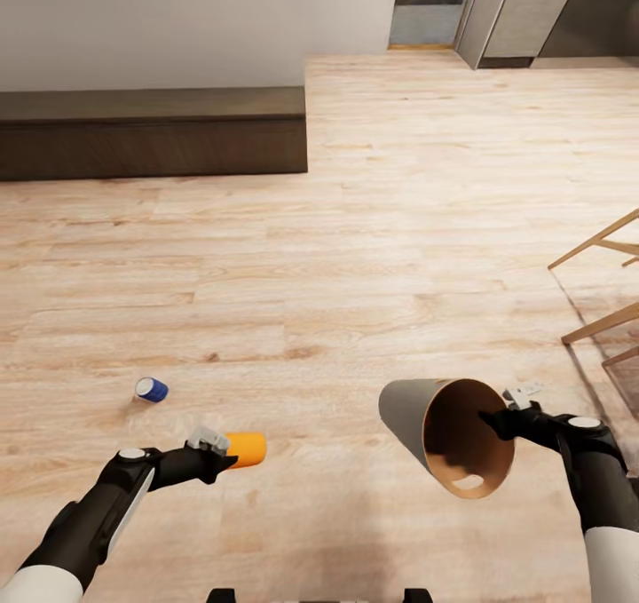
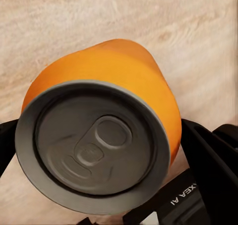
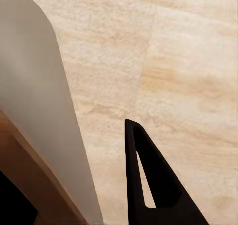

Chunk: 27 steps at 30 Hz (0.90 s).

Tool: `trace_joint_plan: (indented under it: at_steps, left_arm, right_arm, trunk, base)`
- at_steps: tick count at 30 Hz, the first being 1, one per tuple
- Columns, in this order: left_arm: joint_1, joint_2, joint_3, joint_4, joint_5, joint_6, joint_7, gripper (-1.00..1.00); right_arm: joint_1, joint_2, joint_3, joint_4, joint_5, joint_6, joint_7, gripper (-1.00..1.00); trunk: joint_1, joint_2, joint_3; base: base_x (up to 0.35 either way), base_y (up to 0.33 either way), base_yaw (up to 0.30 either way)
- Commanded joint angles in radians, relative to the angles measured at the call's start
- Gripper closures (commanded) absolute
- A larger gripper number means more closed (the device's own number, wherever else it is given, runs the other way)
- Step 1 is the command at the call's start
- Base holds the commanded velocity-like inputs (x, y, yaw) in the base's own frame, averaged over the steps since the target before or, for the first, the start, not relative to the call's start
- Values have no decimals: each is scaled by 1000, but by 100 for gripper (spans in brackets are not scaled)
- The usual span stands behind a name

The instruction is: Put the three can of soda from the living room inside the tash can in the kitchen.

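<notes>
Both arms are matte black from the wrist down, going glossy white further up. Each wrist has a little round grey-white cap on top. The left black hand (image 1: 224,464) and right black hand (image 1: 493,423) each carry a small pale-grey bracket. White lettering sits on a left finger (image 2: 210,158).

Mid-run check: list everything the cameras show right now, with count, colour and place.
orange soda can: 1, orange with silver top, on its side in the left gripper
blue soda can: 1, dark blue, lying on the floor ahead of the left arm
trash can: 1, grey outside, brown inside, tipped sideways, rim held by the right gripper
bench: 1, dark brown, along the far wall
wooden chair legs: light wood, right edge
steel appliance: grey, far right
floor: pale wood planks
left gripper: black, shut on the orange can
right gripper: black, gripping the bin's rim
</notes>
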Motion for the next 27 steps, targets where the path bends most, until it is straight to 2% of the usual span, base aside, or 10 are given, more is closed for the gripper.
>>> trace_joint_plan:
  at_steps: [1,8,12,15,22,27]
  left_arm:
    - [0,0,0,5,3,-5,-1,100]
    - [0,-2,1,50,30,-33,1,100]
    - [0,-2,1,82,33,-62,8,100]
    - [0,-3,1,109,34,-88,11,100]
    - [0,-3,1,123,35,-102,11,100]
    - [-1,1,2,113,38,-84,-13,100]
  right_arm:
    - [-1,5,4,-2,-10,-1,3,100]
    - [0,26,31,-1,-17,12,-14,100]
    - [0,53,41,-2,-19,18,-15,100]
    - [0,75,44,-3,-13,49,-17,100]
    - [0,80,46,-3,-8,63,-22,100]
    - [0,71,44,-2,-8,62,-15,100]
  trunk:
    - [-4,7,3]
    - [-31,56,25]
    - [-46,84,38]
    - [-58,105,47]
    - [-85,154,69]
    - [-104,189,85]
  base:
    - [0,0,0]
    - [0,0,0]
    - [0,0,0]
    - [0,0,0]
    - [0,0,0]
    - [0,0,0]
